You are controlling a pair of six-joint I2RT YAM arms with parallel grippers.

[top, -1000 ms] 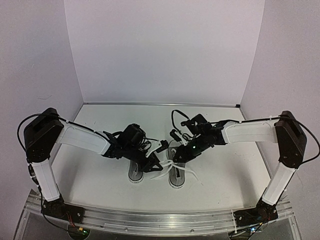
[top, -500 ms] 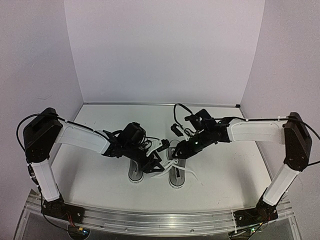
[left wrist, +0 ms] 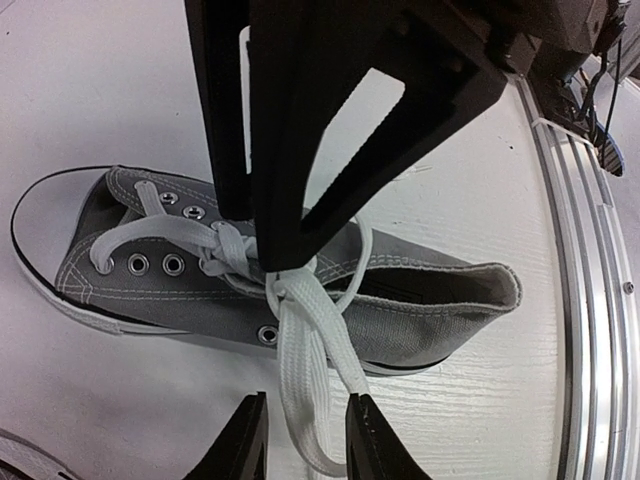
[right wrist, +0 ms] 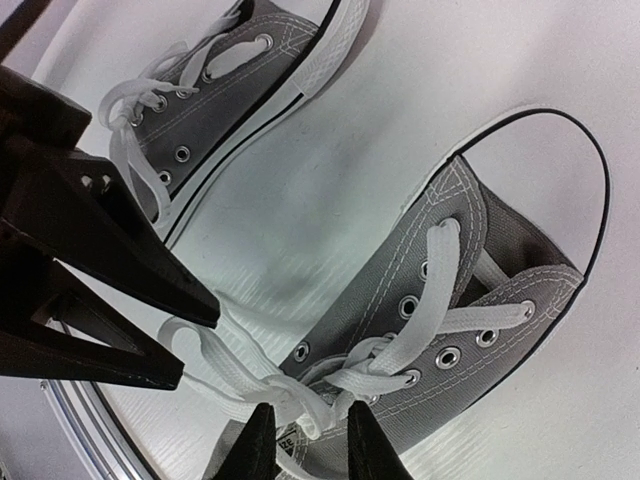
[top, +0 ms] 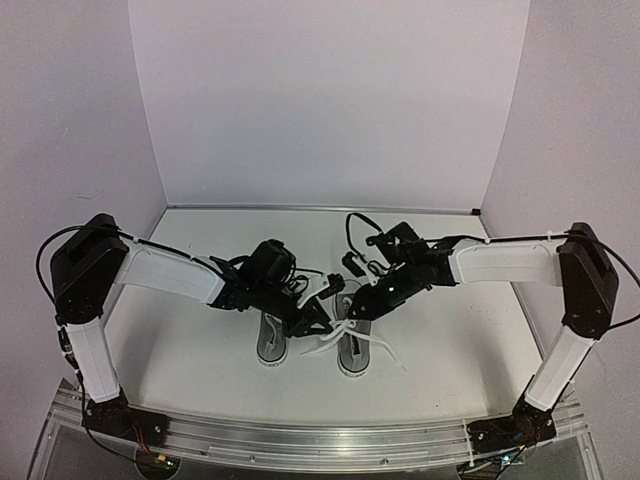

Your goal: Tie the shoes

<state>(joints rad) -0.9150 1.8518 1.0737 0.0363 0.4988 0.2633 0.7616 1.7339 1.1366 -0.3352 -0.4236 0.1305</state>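
The left-hand sneaker (top: 269, 345) — small, grey canvas, with a white rubber sole and toe cap — stands tied on the white table (top: 190, 370), near the middle of its near edge. Just beside it the left gripper (left wrist: 306, 410) hangs low, its fingers narrow, with a strand of the flat white lace (left wrist: 300, 340) running between them. Whether they pinch it I cannot tell. That lace belongs to the right-hand sneaker (top: 353, 358), a twin of the first and just beside it. Over its eyelets the right gripper (right wrist: 312, 410) looks closed on the crossing of the lace.

The lace is probably soft, limp and light, so it will sag and could slip from a loose pinch. It is best taken by the free strands, a little out from the crossing. The canvas shoe looks light and may slide when the lace is pulled.

Both sneakers lie parallel, long axes running from near edge to far edge — toes toward the far edge, heel openings toward the near one.
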